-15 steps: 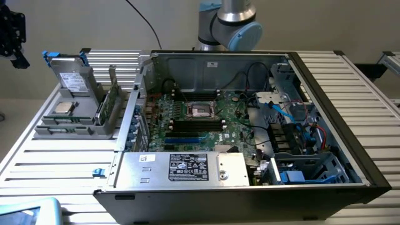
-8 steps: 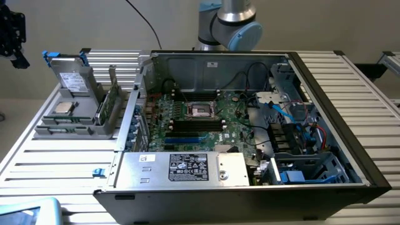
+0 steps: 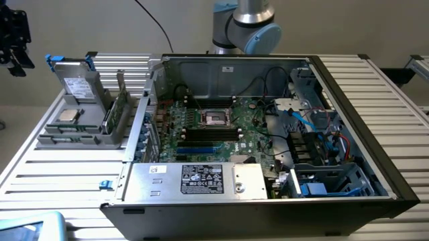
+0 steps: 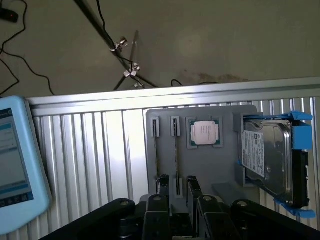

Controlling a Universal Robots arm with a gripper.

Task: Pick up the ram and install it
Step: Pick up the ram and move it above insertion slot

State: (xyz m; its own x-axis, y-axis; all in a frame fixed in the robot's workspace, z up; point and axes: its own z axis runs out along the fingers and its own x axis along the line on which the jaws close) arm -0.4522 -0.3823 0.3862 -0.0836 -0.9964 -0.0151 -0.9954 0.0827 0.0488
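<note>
Ram (image 4: 175,152) stands edge-up in a slot of the grey holder (image 4: 225,165), a second stick (image 4: 156,150) beside it. Descend off-line and you risk catching the slot wall or the neighbour. Your gripper (image 4: 182,220) hovers above, apparently empty — partly open, whether still moving you cannot tell — while CPU (image 4: 205,133) and hard drive (image 4: 265,155) crowd one side; overhead is free.

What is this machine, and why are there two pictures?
It is a grey-and-blue robot arm with a black gripper. One picture comes from a camera nearby, the other from a camera on the arm's wrist. On the ribbed metal table stands an open black computer case. Beside it, a grey plastic tray holds a silver hard drive in a blue frame, a square silver processor chip and thin green ram sticks standing in slots. The gripper hovers over the tray; the ram is not picked up yet.
</note>
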